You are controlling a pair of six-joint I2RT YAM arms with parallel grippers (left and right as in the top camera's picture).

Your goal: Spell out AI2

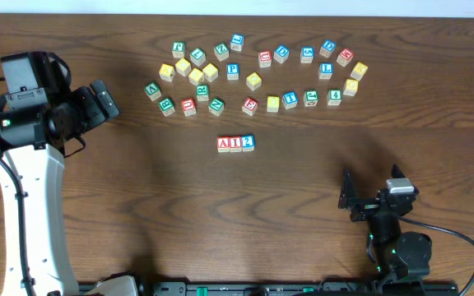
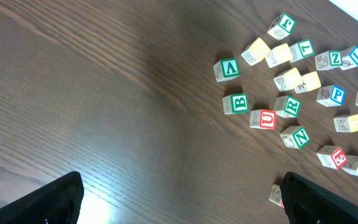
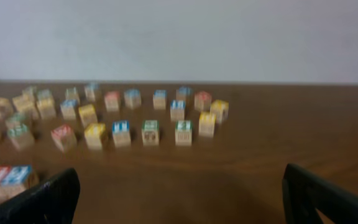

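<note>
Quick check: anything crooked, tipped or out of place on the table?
Nothing stands out. The A block, I block and 2 block sit side by side in a straight row, apart from the loose blocks behind. The left tool and right tool are open, clear of the row.

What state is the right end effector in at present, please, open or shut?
Open: the right end effector shows both fingers wide apart, with nothing held between.
</note>
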